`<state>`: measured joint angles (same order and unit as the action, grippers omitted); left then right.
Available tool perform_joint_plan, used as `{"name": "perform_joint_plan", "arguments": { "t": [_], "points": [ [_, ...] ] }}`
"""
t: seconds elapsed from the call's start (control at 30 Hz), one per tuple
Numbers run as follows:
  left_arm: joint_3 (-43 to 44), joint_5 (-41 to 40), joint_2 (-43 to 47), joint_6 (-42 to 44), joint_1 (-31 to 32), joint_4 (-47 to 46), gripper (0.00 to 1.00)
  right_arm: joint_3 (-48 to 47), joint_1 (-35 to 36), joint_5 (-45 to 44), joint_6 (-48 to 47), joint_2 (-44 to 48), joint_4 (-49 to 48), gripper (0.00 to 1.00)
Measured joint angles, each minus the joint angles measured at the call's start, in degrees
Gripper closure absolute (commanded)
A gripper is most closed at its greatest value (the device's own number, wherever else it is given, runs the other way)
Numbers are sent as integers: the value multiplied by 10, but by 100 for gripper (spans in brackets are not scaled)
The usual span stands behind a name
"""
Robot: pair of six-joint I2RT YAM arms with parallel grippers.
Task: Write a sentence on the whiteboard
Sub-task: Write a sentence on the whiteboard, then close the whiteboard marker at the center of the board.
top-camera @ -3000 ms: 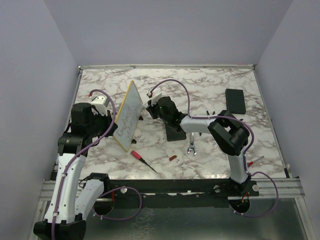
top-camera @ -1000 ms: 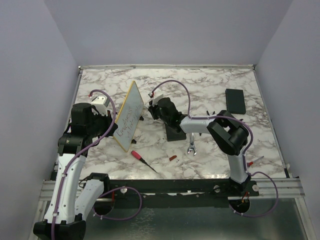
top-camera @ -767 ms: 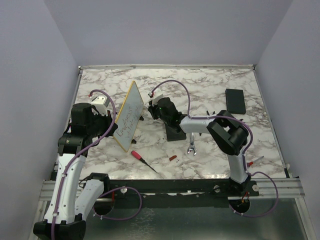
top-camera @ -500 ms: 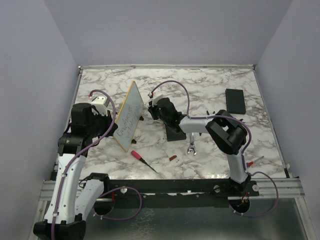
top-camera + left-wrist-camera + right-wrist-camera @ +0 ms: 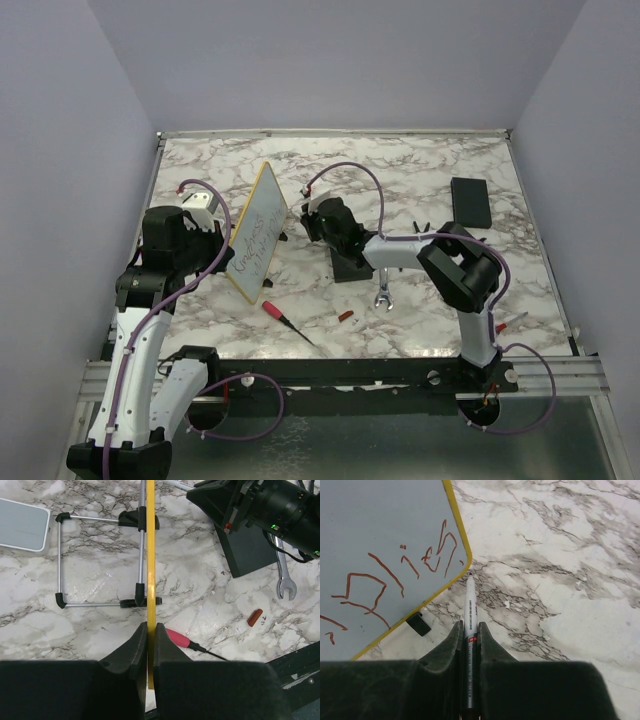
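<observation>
The whiteboard stands on edge, tilted, with its yellow frame running away from my left gripper. That gripper is shut on the board's near edge and also shows in the top view. The sentence is two lines of thin handwriting on the pale face; in the right wrist view its last strokes look red-brown. My right gripper is shut on a white marker. The marker's tip sits just off the board's lower corner, apart from the face. The right gripper is to the right of the board.
A wire stand props the board. A black block, a wrench, a red-handled screwdriver and a small red cap lie near the front. A black slab lies far right. A pale grey pad lies behind the board.
My right gripper with the marker has shifted slightly to the right, off the board's face. The left arm and the board have not moved.
</observation>
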<state>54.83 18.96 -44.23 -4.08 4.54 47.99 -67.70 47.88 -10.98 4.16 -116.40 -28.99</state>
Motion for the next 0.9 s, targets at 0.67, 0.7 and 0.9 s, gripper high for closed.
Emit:
{"name": "perform_joint_plan", "arguments": {
  "t": [0.67, 0.7, 0.9],
  "points": [
    [15, -58, 1, -22, 1, 6, 5, 135, 0, -72, 32, 251, 50, 97],
    [22, -66, 2, -21, 1, 7, 5, 144, 0, -72, 35, 271, 61, 97],
    [155, -153, -17, -2, 9, 7, 10, 168, -1, -76, 47, 382, 139, 97]
  ]
}}
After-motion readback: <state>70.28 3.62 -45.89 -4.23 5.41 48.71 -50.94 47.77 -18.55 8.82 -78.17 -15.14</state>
